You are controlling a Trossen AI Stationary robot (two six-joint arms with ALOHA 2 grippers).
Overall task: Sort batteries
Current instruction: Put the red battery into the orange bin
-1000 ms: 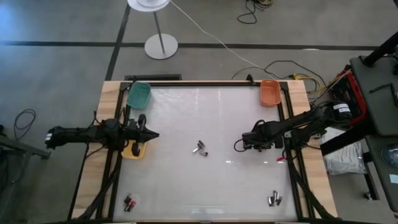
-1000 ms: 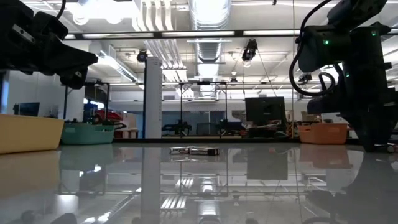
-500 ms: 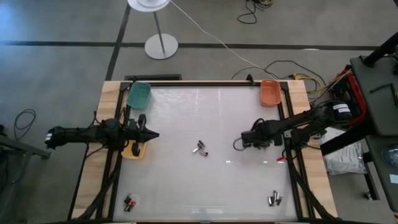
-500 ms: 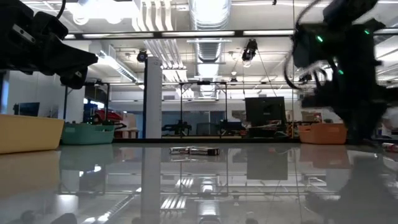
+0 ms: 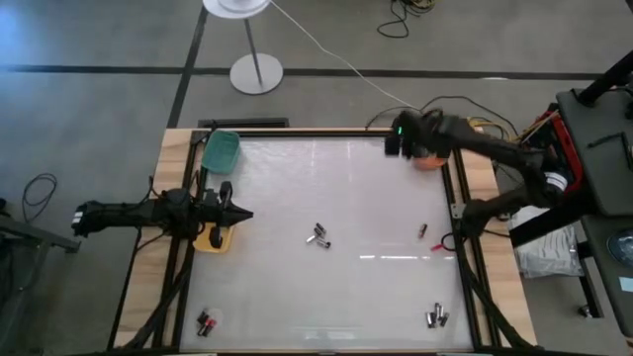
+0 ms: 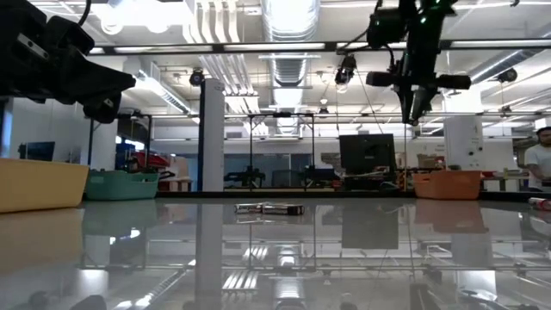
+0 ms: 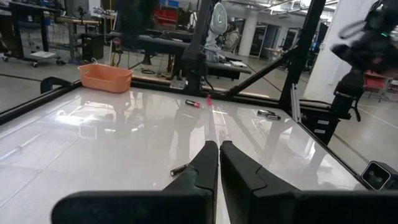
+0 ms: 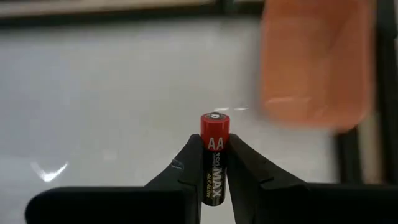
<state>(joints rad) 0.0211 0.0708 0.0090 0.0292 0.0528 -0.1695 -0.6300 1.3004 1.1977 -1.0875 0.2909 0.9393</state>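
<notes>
My right gripper hangs high over the far right of the table, just left of the orange bin, shut on a black AA battery with a red end. In the low view its fingers point down, well above the glass. My left gripper is shut and holds nothing; it hovers at the left side by the yellow bin. Loose batteries lie flat on the table: three at the centre, one right of centre, three near right, a pair near left. My right gripper pinches the battery's black body between its two fingers, which lie along it. The red end sticks out past the fingertips. The fingers point down from above, and the battery is lifted clear of the table.
A green bin sits at the far left corner, the orange bin at the far right corner, the yellow bin at the left edge. Black frame rails run along the table's sides. A person stands far off in the room.
My right gripper has risen from low over the right-middle of the table and swung toward the far edge, ending high beside the orange bin. A single battery now shows on the glass where that arm stood before. My left arm has kept still.
</notes>
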